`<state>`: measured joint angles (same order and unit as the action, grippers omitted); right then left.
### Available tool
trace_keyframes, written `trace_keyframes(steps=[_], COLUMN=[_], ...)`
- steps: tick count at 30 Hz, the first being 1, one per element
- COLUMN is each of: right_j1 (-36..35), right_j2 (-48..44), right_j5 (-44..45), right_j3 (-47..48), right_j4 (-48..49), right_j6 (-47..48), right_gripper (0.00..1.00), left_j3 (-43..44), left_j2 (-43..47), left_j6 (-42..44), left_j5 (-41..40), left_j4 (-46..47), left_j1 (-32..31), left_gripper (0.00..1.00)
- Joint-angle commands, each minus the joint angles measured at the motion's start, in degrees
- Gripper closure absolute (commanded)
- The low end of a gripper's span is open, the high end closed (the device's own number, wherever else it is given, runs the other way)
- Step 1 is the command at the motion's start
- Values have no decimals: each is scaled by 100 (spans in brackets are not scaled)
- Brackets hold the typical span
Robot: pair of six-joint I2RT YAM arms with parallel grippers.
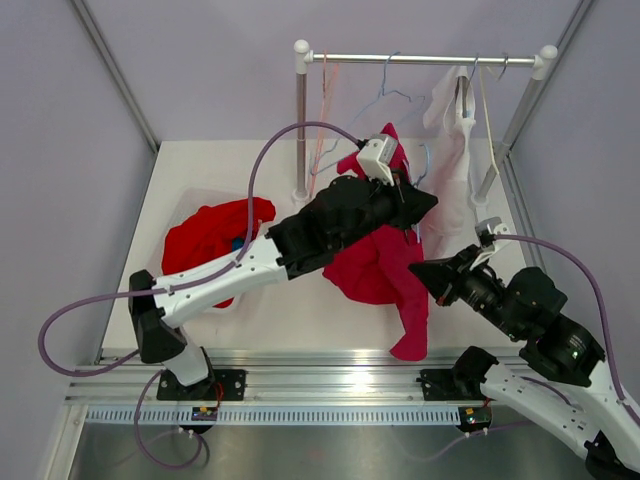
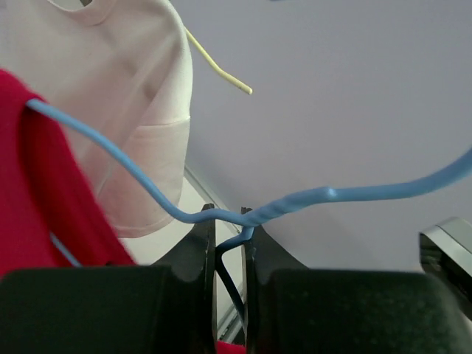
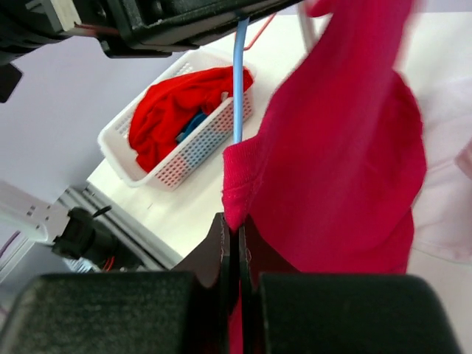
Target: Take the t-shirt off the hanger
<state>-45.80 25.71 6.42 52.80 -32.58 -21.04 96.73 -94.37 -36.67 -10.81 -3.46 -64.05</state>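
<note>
The red t-shirt (image 1: 375,265) hangs in front of the rail, draped down toward the table. It sits on a blue wire hanger (image 2: 147,188). My left gripper (image 1: 405,190) is at the top of the t-shirt, and in the left wrist view it (image 2: 229,225) is shut on the hanger's twisted neck. The t-shirt (image 2: 29,214) shows at the left of that view. My right gripper (image 1: 425,268) is low on the right side of the t-shirt. In the right wrist view it (image 3: 237,225) is shut on a folded edge of the t-shirt (image 3: 346,147), with the hanger wire (image 3: 240,81) running up above it.
A pale pink shirt (image 1: 450,170) hangs on the rail (image 1: 420,58) just right of the t-shirt, with empty wire hangers (image 1: 390,95) beside it. A white basket (image 3: 199,144) holding red clothes (image 1: 210,235) stands at the left of the table. The rail's posts (image 1: 301,120) stand behind.
</note>
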Motion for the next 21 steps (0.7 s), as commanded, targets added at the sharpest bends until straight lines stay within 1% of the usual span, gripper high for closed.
trace_keyframes(steps=[1,2,3,4,5,6,8,10,13,15,17,21], right_j1=[-52,-52,-52,-52,-52,-52,-52,-52,-52,-52,-69,-323], right_j2=[-111,-102,-93,-76,-58,-49,-23,21,91,179,267,294], right_j5=[-359,-604,-850,-1026,-1341,-1501,-1835,-1890,-1950,-2257,-2547,-2943], right_j3=[266,284,301,319,336,345,328,214,-23,-207,-304,-410], right_j4=[349,314,305,296,252,252,252,217,234,444,637,954], right_j6=[-76,-119,-120,-137,-172,-190,-269,-313,-366,-497,-603,-621], right_gripper=[95,85,72,56,30,22,8,5,3,3,3,2], left_j3=[-347,-469,-601,-863,-979,-1094,-1366,-1394,-1218,-1043,-920,-778], left_j2=[681,839,1163,1340,1507,1666,2079,2290,2300,2239,2221,2247], left_j6=[274,274,257,248,256,300,370,485,318,274,344,625], left_j5=[-114,-158,-167,-193,-272,-334,-518,-571,-151,96,123,97], left_j4=[319,320,477,617,688,776,1014,1146,1102,1146,1181,1313], left_j1=[60,59,59,59,68,68,68,94,252,384,455,481], left_gripper=[100,100,100,100,100,100,100,100,100,100,100,100])
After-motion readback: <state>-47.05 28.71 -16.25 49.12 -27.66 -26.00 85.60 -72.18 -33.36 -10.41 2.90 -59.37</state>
